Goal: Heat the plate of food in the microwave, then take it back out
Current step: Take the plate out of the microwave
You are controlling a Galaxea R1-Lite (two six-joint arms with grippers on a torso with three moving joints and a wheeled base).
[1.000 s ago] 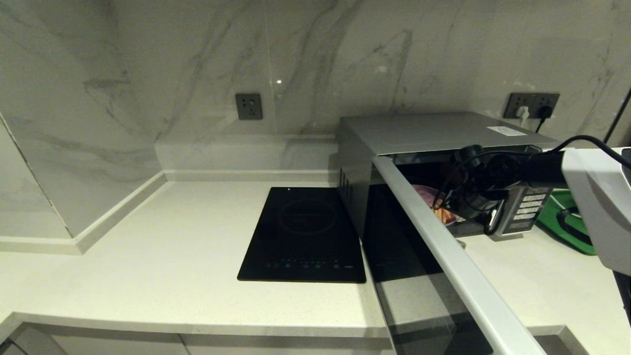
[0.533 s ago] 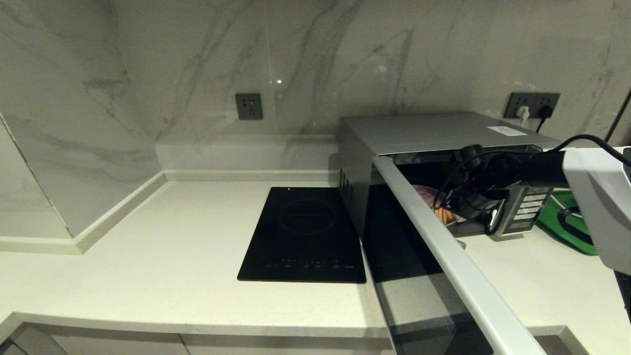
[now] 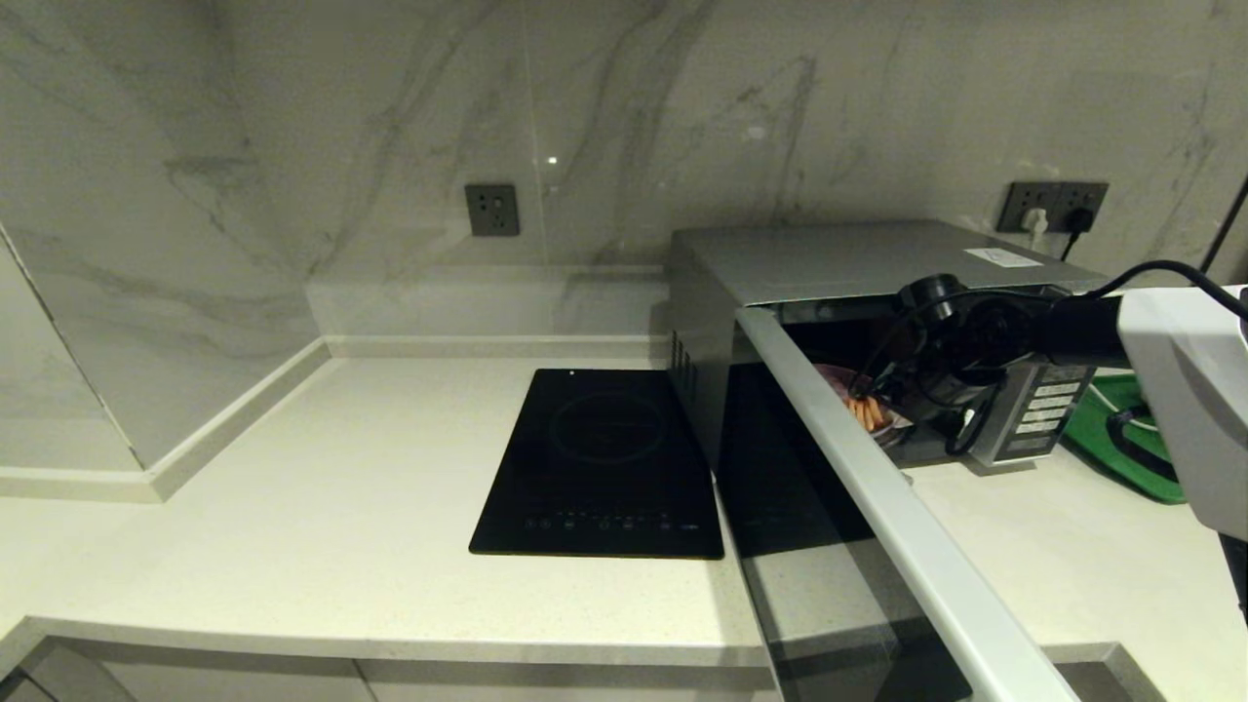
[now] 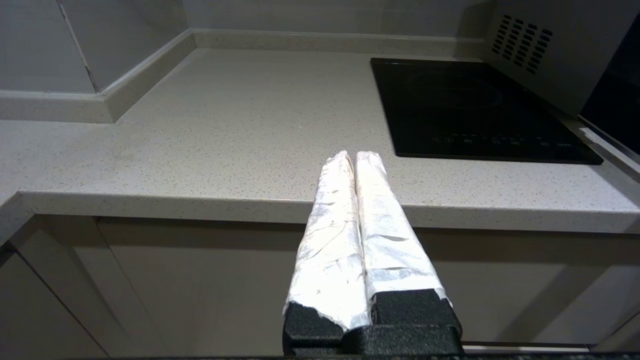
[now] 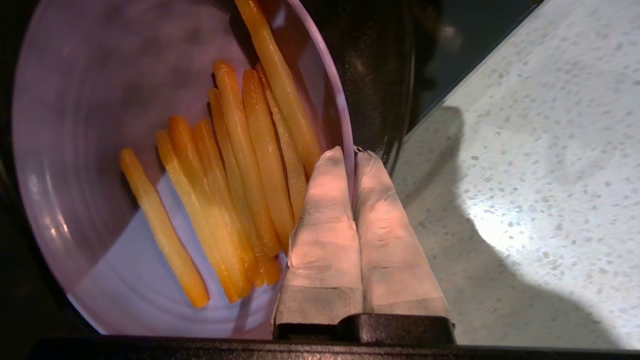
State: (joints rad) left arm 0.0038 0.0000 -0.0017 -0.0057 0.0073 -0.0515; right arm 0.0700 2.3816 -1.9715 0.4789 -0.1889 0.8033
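Observation:
The silver-grey microwave [image 3: 858,258] stands on the counter at the right with its door [image 3: 877,507] swung wide open toward me. The lavender plate of food [image 5: 100,100] with its orange-yellow sticks sits at the mouth of the cavity; in the head view only a sliver of the plate [image 3: 838,378] shows past the door's edge. My right gripper [image 5: 354,152] is shut on the plate's rim, one finger inside, one outside. My right wrist [image 3: 960,356] hides the grip in the head view. My left gripper [image 4: 354,156] is shut and empty, parked above counter height in front of the counter edge.
A black induction cooktop [image 3: 604,458] lies left of the microwave. The open door juts far out over the counter's front edge. A green tray [image 3: 1121,439] lies right of the microwave's button panel [image 3: 1038,414]. Wall sockets [image 3: 1053,207] with a plugged cable sit behind.
My right wrist has risen slightly, and the plate's orange sticks now show a little higher in the microwave's opening. The left arm has not moved.

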